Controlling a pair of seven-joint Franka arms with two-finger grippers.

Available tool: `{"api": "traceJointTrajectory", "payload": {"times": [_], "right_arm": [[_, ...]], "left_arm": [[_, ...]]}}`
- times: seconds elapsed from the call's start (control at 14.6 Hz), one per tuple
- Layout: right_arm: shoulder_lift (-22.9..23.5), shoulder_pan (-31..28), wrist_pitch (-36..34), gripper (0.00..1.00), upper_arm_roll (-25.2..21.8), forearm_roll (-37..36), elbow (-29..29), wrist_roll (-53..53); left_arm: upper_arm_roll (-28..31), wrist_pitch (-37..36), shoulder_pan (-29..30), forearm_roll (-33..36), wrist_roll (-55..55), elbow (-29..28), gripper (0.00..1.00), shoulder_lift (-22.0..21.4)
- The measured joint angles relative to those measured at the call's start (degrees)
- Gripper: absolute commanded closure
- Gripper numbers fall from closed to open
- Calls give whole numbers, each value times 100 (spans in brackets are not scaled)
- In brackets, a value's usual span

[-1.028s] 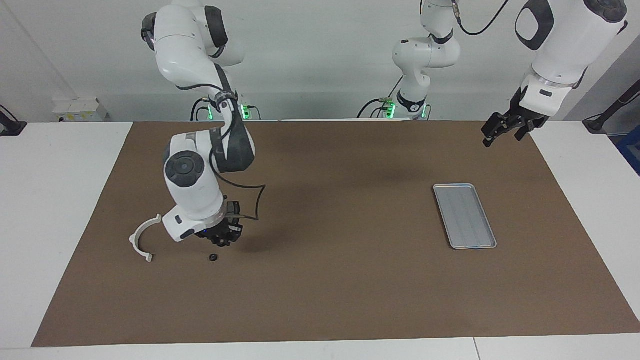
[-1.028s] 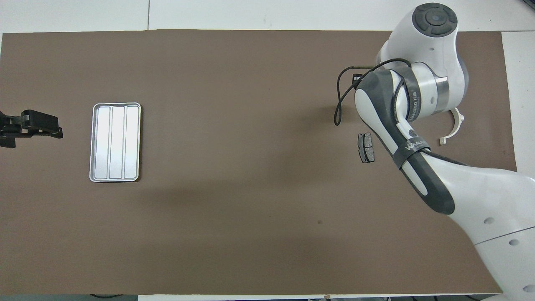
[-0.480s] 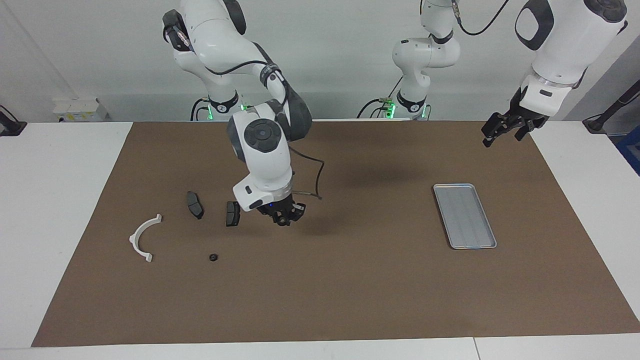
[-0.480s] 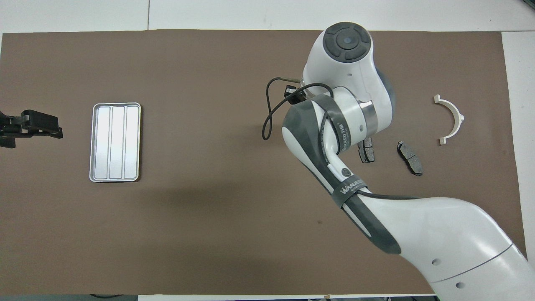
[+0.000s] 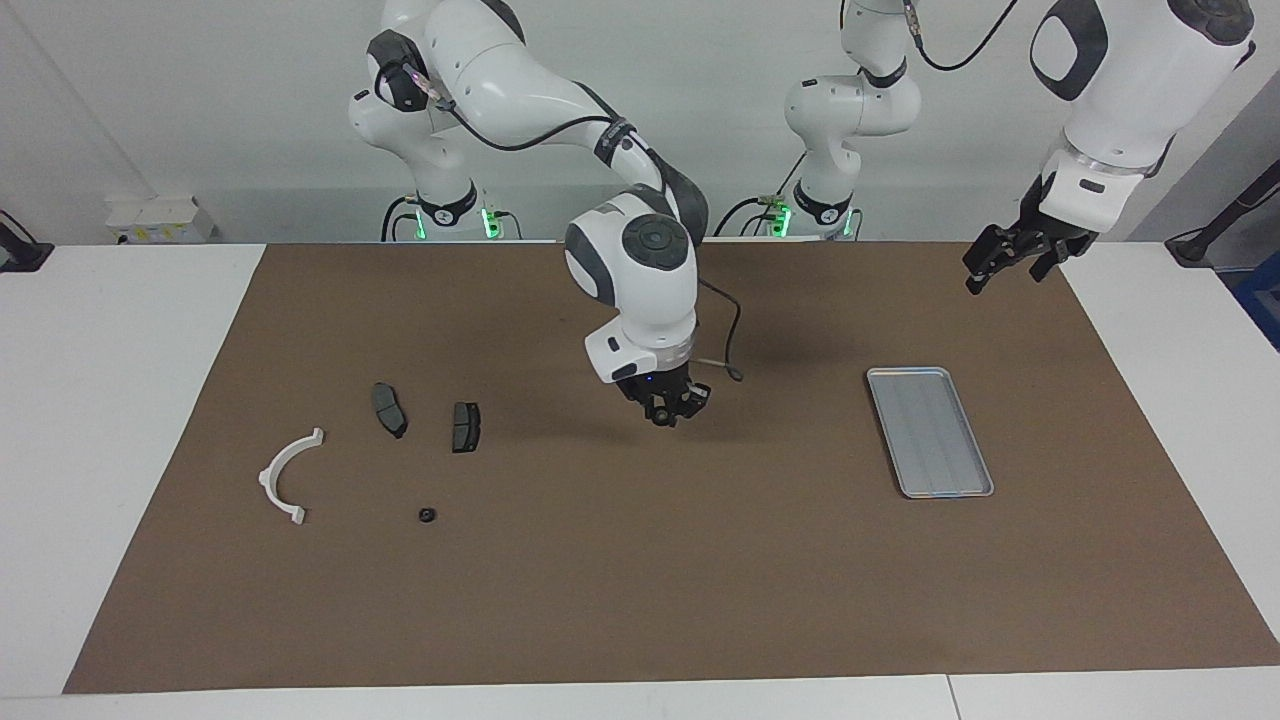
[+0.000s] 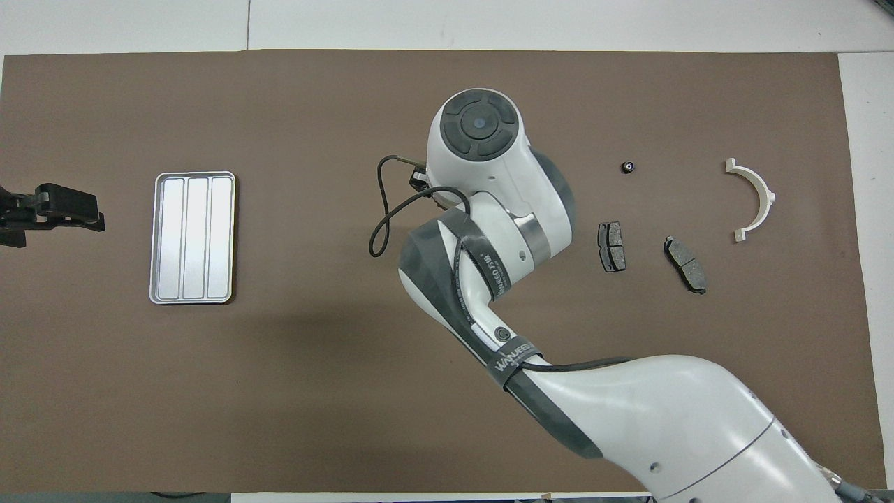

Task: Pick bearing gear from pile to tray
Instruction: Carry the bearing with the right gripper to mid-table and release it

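Brown mat point(image 5: 640, 600): right gripper point(image 5: 672, 408), narrowly closed, contents untellable, being carried mid-table toward tray point(image 5: 929, 431); release over tray judged next; left gripper point(image 5: 1010, 262) being held wide, waiting.

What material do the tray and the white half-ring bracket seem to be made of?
The tray looks like metal, probably aluminium: silver-grey with a soft brushed sheen and pressed lengthwise ridges. The white half-ring bracket looks like matte plastic: even off-white, no shine, moulded square ends. Neither can be confirmed by look alone.

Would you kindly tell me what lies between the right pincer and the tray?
Only bare brown mat between right pincer and tray, in the facing view.
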Motion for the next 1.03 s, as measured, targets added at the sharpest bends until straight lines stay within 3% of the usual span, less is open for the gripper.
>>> {"api": "traceJointTrajectory", "payload": {"times": [0.89,0.96,1.03], "right_arm": [[692,412,459,95,-16,-230,21,630],[693,414,460,89,-16,-237,21,635],[693,414,461,60,-16,-237,22,637]], "left_arm": [[0,0,0,0,0,0,0,0],[0,0,0,0,0,0,0,0],[0,0,0,0,0,0,0,0]]}}
